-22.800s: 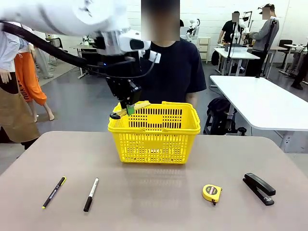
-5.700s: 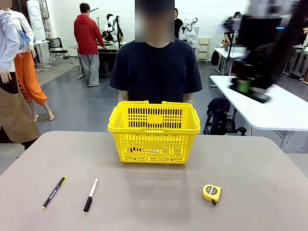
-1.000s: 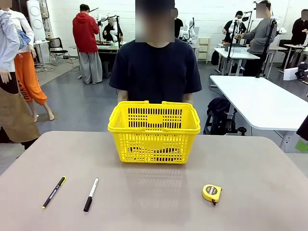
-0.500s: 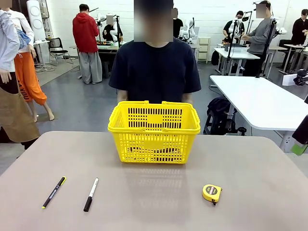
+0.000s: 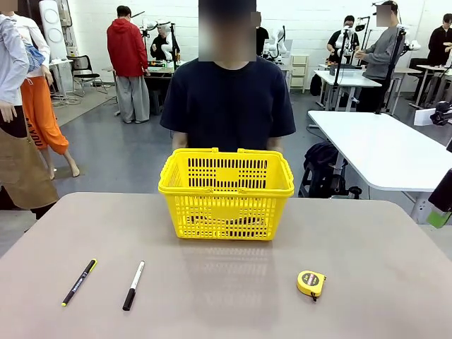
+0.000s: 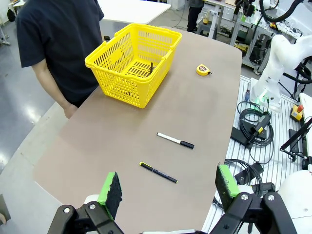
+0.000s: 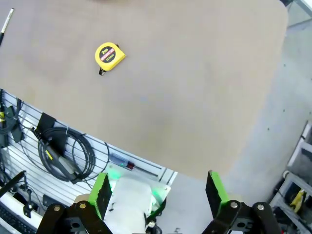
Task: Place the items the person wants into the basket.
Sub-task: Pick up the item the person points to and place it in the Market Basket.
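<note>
The yellow basket (image 5: pixel 226 194) stands at the table's far middle, in front of the person (image 5: pixel 232 99) in a dark navy T-shirt, whose hands are hidden behind it. Dark shapes (image 6: pixel 150 68) lie inside the basket (image 6: pixel 134 63), too small to name. A round yellow tape measure (image 5: pixel 311 283) rests on the near right of the table. My left gripper (image 6: pixel 168 184) hangs open and empty high above the table's left end. My right gripper (image 7: pixel 158 191) is open and empty above the table's right edge, well away from the tape measure (image 7: pixel 109 55).
A black pen with a yellow end (image 5: pixel 79 282) and a black-and-white marker (image 5: pixel 133 284) lie near the front left. Cables and the robot's base (image 7: pixel 131 200) sit below the table's near edge. A white table (image 5: pixel 381 152) stands behind on the right.
At the front view's right edge, the dark gripper with its green pad has shifted slightly left and down. The black stapler is gone from the near right of the table; nothing else on the table has moved.
</note>
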Action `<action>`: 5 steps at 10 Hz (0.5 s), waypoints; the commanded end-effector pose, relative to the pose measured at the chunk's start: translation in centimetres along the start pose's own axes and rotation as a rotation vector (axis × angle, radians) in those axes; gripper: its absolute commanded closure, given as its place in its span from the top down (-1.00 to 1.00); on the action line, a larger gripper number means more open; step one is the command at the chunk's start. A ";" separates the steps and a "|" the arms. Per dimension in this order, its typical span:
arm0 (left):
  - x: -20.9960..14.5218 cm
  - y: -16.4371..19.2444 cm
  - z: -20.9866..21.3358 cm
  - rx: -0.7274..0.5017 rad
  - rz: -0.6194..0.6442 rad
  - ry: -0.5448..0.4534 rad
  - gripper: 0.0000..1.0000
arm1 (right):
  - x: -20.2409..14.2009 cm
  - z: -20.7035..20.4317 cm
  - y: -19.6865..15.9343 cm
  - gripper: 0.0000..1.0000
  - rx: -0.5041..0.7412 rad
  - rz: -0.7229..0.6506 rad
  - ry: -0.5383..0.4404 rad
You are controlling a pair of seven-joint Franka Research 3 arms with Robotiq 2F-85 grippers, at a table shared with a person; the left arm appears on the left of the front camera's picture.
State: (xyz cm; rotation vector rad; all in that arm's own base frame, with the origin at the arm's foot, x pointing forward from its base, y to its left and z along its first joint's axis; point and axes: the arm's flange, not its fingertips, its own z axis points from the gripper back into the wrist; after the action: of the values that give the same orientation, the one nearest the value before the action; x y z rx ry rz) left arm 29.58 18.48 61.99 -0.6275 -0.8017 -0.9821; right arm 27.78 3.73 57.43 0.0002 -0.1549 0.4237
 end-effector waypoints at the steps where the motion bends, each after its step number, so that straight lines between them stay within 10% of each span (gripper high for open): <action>1: -0.1 0.0 0.0 -0.005 -0.020 -0.016 1.00 | -0.1 0.0 0.0 1.00 0.012 0.007 -0.001; 2: -0.1 0.0 0.0 -0.005 -0.020 -0.016 1.00 | 0.0 0.0 0.0 1.00 0.000 0.000 0.000; 3: -0.1 0.0 0.0 -0.005 -0.020 -0.016 1.00 | -3.6 4.2 -3.4 1.00 0.155 0.285 -0.092; 5: -0.1 0.0 0.0 -0.005 -0.020 -0.016 1.00 | -9.2 11.5 -10.8 1.00 0.352 0.420 -0.431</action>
State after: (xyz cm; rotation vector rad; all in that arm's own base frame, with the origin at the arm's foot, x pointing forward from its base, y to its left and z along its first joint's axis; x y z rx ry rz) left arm 29.59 18.50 61.97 -0.6280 -0.8012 -0.9817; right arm 23.34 -6.31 64.48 0.1523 -0.4146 0.7206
